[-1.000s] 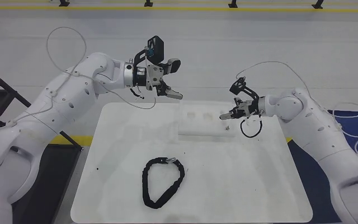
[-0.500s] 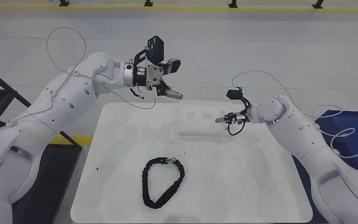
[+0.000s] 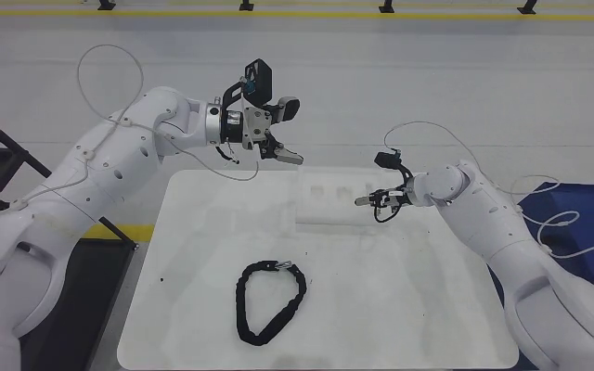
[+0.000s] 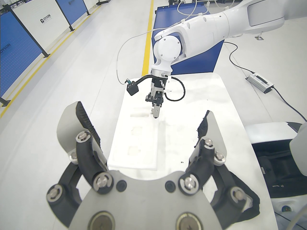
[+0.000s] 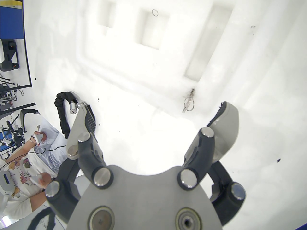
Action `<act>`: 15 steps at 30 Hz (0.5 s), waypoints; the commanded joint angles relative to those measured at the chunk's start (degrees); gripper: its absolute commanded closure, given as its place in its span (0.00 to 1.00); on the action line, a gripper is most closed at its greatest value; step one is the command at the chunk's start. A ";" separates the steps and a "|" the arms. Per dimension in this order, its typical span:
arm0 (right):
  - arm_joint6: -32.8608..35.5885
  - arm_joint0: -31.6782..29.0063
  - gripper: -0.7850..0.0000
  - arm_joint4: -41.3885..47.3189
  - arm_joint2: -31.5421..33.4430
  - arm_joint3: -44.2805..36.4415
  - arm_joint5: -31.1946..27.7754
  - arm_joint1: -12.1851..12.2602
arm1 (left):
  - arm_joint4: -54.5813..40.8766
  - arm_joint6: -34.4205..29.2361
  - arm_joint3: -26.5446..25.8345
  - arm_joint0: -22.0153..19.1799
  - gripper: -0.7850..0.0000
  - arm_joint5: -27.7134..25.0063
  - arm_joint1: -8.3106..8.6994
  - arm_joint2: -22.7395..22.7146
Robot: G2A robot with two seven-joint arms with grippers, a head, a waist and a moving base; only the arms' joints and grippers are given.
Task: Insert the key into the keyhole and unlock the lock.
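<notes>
A black chain lock [image 3: 269,301] lies looped on the white table [image 3: 418,306], its silver cylinder [image 3: 283,266] at the loop's far end. In the right wrist view the lock [image 5: 61,114] lies off to one side. A small key on a ring [image 5: 188,101] sticks out of the edge of a white foam block [image 5: 156,56]. My right gripper [image 5: 153,107] hangs open just short of the key, nothing between its fingers; from above it [image 3: 364,198] sits at the block's right end. My left gripper [image 3: 291,130] hovers open beyond the table's far edge.
The foam block [image 3: 334,204] at the table's back middle has several shallow rectangular recesses, one holding a small loose ring [image 5: 155,12]. The right arm's black cable [image 3: 385,211] hangs by its wrist. Bare tabletop surrounds the lock.
My right gripper has come down at the foam block's right end. The left arm and the lock have not moved.
</notes>
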 commanded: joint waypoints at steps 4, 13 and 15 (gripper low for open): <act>0.00 0.00 0.00 0.00 0.00 0.00 0.00 0.00 | -0.01 -0.01 0.00 0.00 0.00 0.00 0.00 0.00; -2.61 -1.41 0.00 -6.43 -0.79 -5.89 10.55 -0.09 | -0.01 -0.01 0.00 0.00 0.00 0.00 0.00 0.00; -2.61 -1.77 0.00 -7.45 -0.88 -7.04 13.50 -0.24 | -0.01 -0.01 0.00 0.00 0.00 0.00 0.00 0.00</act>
